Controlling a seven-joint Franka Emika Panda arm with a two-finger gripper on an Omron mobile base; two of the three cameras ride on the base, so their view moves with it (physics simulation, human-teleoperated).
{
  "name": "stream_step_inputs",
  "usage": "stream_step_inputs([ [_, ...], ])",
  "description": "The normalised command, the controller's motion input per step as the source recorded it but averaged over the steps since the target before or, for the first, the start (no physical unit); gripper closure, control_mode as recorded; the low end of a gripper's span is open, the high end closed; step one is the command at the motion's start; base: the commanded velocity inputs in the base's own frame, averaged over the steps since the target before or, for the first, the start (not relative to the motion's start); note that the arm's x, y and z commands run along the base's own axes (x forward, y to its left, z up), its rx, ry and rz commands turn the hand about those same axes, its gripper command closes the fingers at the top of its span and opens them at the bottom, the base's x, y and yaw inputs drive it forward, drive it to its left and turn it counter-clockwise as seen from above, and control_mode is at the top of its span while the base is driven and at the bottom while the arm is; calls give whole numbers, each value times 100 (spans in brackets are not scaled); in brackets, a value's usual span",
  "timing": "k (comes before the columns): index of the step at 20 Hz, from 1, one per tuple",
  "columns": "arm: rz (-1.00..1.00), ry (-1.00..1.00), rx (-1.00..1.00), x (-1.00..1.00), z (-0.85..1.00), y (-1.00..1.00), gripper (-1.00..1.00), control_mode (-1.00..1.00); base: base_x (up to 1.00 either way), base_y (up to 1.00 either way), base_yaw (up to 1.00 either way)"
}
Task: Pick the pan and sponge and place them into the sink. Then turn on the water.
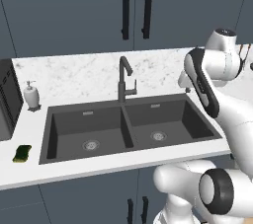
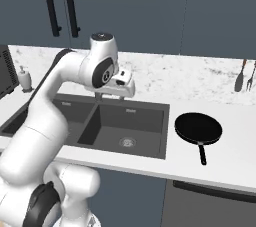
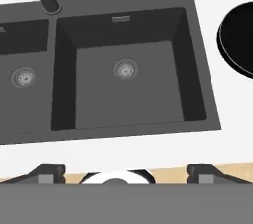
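Note:
The dark grey double-basin sink [image 1: 48, 134] lies in the white counter, with both basins empty. Its dark gooseneck faucet [image 1: 123, 77] stands behind the divider, and no water is in view at the spout. The yellow and green sponge [image 1: 22, 153] lies on the counter left of the sink. The round black pan [image 2: 198, 128] rests on the counter right of the sink [image 2: 164, 136], handle toward the front edge. My gripper [image 3: 126, 172] hovers open above the right basin [image 3: 207, 94], nothing between its fingertips [image 3: 49, 171]. The pan's rim [image 3: 239, 38] shows at the hand view's right edge.
A white soap dispenser [image 1: 32, 94] stands at the sink's back left corner. A dark appliance [image 1: 7, 102] sits at the far left. Kitchen utensils [image 2: 241, 76] hang on the wall at the far right. Dark cabinets with black handles [image 1: 125, 7] hang above the counter.

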Motion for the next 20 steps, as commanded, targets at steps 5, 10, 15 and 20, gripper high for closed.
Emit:
stream_step_inputs([
  [5, -23, 4, 0, -12, -31, -100, -100, -100, 0, 0, 0],
  [10, -5, 4, 0, 51, -37, -100, -100, -100, 0, 0, 0],
  [15, -2, 11, 1, 65, -45, -100, -100, -100, 0, 0, 0],
  [20, -5, 15, 0, 54, -46, -100, -100, -100, 0, 0, 0],
])
